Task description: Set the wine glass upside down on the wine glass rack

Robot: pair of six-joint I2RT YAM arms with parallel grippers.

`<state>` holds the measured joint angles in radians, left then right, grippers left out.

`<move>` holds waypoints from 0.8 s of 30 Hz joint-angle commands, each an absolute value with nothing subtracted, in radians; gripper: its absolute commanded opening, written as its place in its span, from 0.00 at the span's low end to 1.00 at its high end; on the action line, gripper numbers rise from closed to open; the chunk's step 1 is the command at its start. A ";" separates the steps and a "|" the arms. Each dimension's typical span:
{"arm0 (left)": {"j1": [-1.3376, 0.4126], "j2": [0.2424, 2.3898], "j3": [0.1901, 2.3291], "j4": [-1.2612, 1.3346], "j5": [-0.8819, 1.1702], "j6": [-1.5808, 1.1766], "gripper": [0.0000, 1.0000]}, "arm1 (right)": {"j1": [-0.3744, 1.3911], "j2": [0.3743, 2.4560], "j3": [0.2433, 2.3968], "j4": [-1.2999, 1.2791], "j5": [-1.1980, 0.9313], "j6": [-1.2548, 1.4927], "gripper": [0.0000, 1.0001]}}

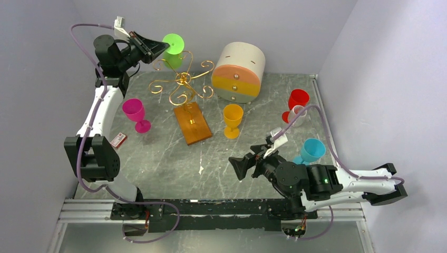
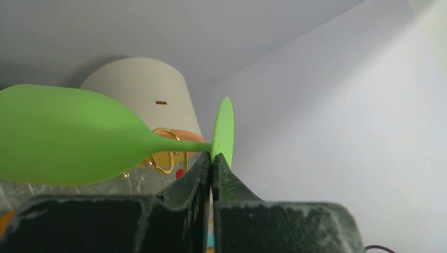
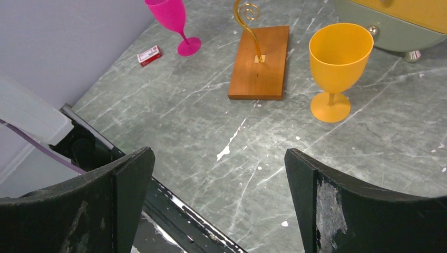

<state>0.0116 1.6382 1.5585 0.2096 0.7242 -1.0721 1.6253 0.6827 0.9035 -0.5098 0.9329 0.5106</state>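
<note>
Left wrist cam: left fingers [image 2: 197,176] pinched on the green wine glass [image 2: 68,137] stem, right at the foot. The top view shows it up beside the gold rack [image 1: 183,79]. Right fingers [image 3: 126,182] spread wide above the counter [image 3: 211,121].

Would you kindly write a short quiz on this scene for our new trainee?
1. True or false: the left arm's jaws are shut on the foot of the green plastic wine glass.
2. In the overhead view, where does the round cream drawer box stand relative to the gold wire wine glass rack? A left, B right, C in front.
3. Are the right arm's jaws open or shut?
Key: 1 true; 2 B; 3 open, holding nothing.
</note>
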 commanded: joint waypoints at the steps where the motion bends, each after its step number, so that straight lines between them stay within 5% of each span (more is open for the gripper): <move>1: 0.005 1.629 1.567 0.209 0.804 -1.101 0.07 | 1.628 0.674 0.919 -0.449 0.947 0.498 1.00; 13: -0.006 1.655 1.633 -0.015 0.820 -1.049 0.07 | 1.628 0.667 0.896 -0.412 0.947 0.474 1.00; 24: -0.022 1.649 1.613 0.048 0.827 -1.064 0.07 | 1.629 0.652 0.878 -0.370 0.939 0.432 1.00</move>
